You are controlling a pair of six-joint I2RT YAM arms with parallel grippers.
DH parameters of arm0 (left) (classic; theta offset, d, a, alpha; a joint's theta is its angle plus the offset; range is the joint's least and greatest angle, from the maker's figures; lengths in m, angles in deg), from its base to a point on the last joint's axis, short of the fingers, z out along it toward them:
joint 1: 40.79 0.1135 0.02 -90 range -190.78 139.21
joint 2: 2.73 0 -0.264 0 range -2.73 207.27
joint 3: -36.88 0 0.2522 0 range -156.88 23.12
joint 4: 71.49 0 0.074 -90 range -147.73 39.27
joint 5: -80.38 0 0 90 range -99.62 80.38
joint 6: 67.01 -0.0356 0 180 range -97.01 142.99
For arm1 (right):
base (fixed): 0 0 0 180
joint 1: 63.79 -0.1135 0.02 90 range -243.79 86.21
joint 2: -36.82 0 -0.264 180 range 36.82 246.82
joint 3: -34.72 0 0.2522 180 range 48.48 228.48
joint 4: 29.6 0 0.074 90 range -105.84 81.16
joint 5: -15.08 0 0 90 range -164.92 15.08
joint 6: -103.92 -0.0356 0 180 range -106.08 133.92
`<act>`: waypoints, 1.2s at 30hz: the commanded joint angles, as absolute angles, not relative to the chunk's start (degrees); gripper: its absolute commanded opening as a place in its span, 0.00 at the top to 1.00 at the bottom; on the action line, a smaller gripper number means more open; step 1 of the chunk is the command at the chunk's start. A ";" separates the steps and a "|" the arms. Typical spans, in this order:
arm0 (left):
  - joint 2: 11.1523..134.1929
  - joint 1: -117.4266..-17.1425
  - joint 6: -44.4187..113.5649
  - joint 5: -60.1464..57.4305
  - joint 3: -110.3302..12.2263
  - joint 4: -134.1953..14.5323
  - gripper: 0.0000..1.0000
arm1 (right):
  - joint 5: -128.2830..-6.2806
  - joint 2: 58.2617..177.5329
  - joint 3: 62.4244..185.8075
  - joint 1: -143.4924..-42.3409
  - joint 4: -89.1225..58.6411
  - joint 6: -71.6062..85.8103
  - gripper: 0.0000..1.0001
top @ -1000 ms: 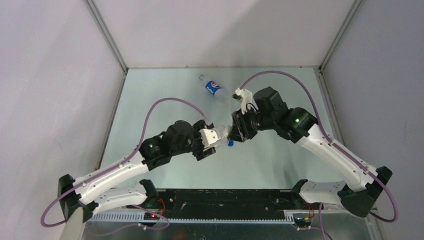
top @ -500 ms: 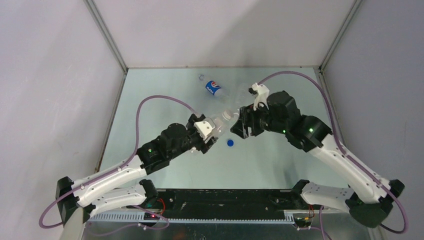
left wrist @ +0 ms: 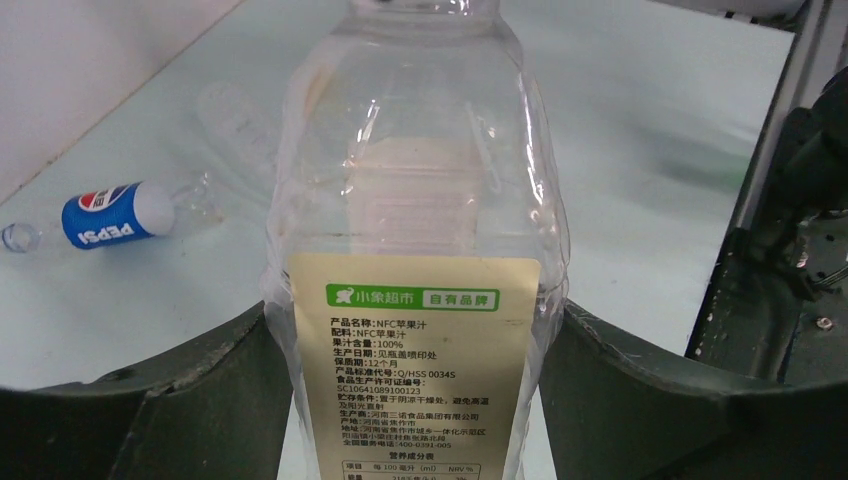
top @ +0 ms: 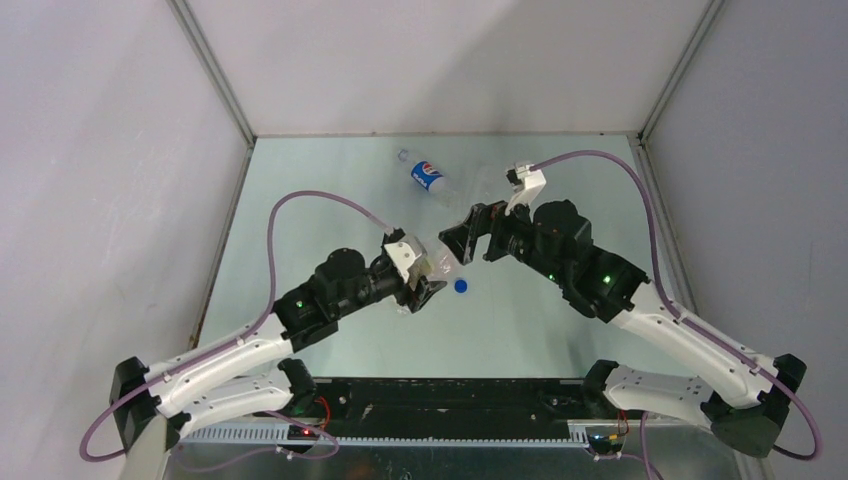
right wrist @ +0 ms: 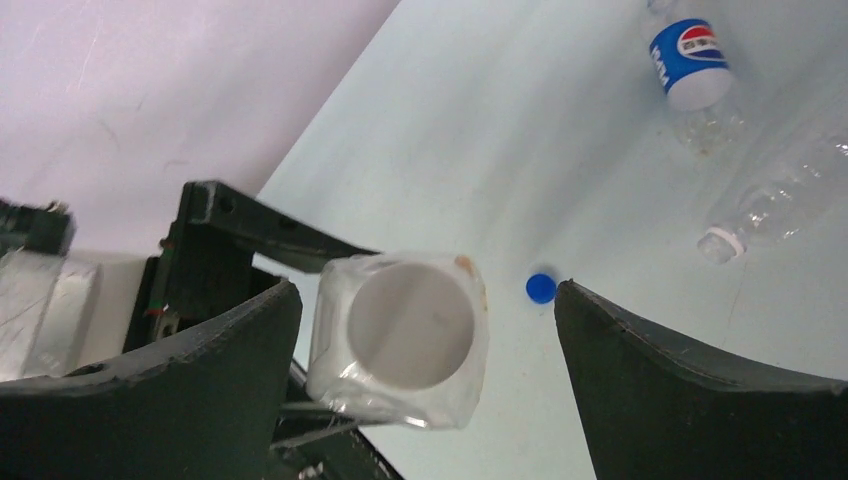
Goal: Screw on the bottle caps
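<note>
Clamping the yellow-labelled bottle [left wrist: 415,250] over the open surface [top: 330,200], the left gripper [top: 425,277] faces the right gripper [right wrist: 425,300], spread wide, clear of the white cap [right wrist: 410,330].

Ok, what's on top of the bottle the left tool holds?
A white cap covers the mouth of the yellow-labelled bottle. The neck threads are hidden beneath it, so how tightly it is screwed on cannot be seen.

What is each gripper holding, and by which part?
Left gripper clamps the yellow-labelled bottle across its body, at the label; right gripper stands open, holding nothing.
</note>
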State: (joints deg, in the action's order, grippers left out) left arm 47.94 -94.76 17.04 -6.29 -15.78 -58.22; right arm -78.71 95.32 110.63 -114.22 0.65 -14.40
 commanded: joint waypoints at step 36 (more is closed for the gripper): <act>40.75 -94.49 29.63 -13.69 -13.52 -64.97 0.00 | -89.28 94.11 111.87 -114.67 -5.63 -6.18 1.00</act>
State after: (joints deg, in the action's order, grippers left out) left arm 43.46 -94.78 27.11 -8.01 -13.29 -64.45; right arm -87.22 96.08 108.18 -118.64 -7.67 -11.97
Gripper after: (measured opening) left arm 0.995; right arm 0.447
